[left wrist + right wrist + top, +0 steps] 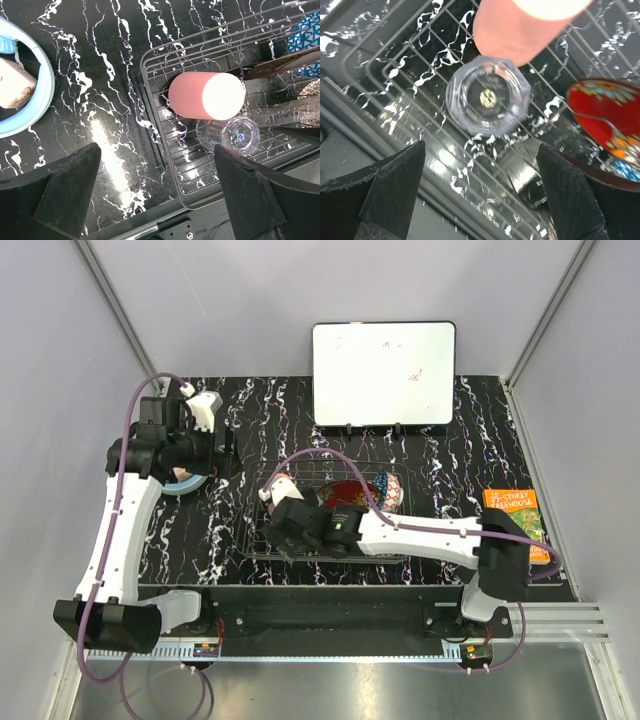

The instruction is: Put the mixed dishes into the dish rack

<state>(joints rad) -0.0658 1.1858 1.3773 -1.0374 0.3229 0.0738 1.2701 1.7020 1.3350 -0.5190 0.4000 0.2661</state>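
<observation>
the right claw point(481, 146) hangs over the near left corner of the dish rack point(395, 65), jaws wide apart and gripping nothing. just ahead of its fingertips the small clear glass point(486, 95) sits on the rack wires, seen end-on, and neither finger touches it. right behind the glass lies the pink plastic cup point(520, 25), the two close together. off past the right-hand finger the red lacquer bowl point(607, 115) leans on edge between the wires.

the left claw point(156, 150) hovers over the black marbled table point(110, 75), just outside the rack's left wall, jaws likewise spread and empty. the rack's corner wire runs up between its fingers. ahead, towards its right finger, are the upside-down cup and the glass beside it. the blue patterned bowl point(305, 35) shows at the far right. ahead of its left finger, out on the table, sits a light blue-rimmed dish point(47, 85) with something beige in it.

from above, the right forearm crosses the rack's front and hides the near wires. a white board point(383, 375) stands behind the rack, and an orange book point(520, 520) lies beyond the right arm.
</observation>
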